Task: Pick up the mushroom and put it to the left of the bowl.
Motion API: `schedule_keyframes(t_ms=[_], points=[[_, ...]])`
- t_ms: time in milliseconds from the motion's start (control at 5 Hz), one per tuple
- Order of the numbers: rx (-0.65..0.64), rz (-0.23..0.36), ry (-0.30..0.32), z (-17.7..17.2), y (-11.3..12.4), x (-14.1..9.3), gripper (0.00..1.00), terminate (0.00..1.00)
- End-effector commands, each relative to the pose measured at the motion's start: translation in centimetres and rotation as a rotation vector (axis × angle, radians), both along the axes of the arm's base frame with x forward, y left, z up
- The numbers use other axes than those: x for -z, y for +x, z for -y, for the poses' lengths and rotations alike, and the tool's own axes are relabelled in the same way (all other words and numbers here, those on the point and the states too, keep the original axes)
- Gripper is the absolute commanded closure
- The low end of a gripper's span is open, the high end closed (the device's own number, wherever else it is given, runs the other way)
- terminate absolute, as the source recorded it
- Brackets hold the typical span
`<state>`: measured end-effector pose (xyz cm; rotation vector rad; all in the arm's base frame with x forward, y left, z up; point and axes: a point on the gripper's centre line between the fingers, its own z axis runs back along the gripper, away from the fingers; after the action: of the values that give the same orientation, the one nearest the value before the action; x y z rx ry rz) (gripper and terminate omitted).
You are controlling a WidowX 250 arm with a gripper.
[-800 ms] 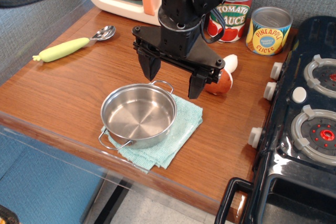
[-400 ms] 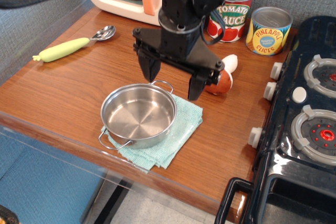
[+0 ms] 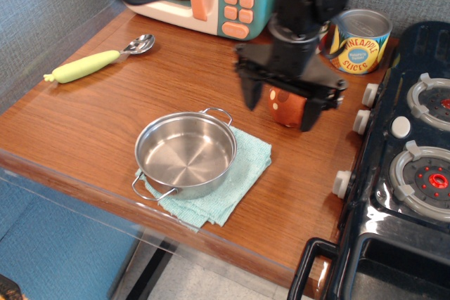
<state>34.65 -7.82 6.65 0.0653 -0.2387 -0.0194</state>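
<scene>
The mushroom lies on the wooden counter beyond and below the jaws of the gripper, which stand spread wide, nothing clasped. The gripper is still moving in and down to the mushroom. The bowl sits on a green cloth, off to the jaws' lower left. Closing, lifting and carrying past the bowl all remain.
</scene>
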Motion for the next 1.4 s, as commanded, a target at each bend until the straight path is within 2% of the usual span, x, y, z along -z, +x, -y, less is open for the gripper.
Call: schedule_keyframes(t_ms=[0, 200, 600, 800, 1000, 1200], points=[[-0.009, 0.047, 0.0, 1.3, 5.7, -0.8, 0.0, 0.0], [-0.024, 0.043, 0.046, 0.0, 5.8, -0.8, 0.0, 0.0], [-0.081, -0.025, 0.103, -1.9, 5.1, 1.3, 0.0, 0.0], [-0.091, -0.04, 0.093, -2.1, 4.9, 1.7, 1.0, 0.0], [-0.085, -0.009, 0.073, -2.2, 5.2, 0.1, 1.0, 0.0], [-0.156, 0.075, 0.042, -4.1, 5.8, -3.3, 1.0, 0.0]])
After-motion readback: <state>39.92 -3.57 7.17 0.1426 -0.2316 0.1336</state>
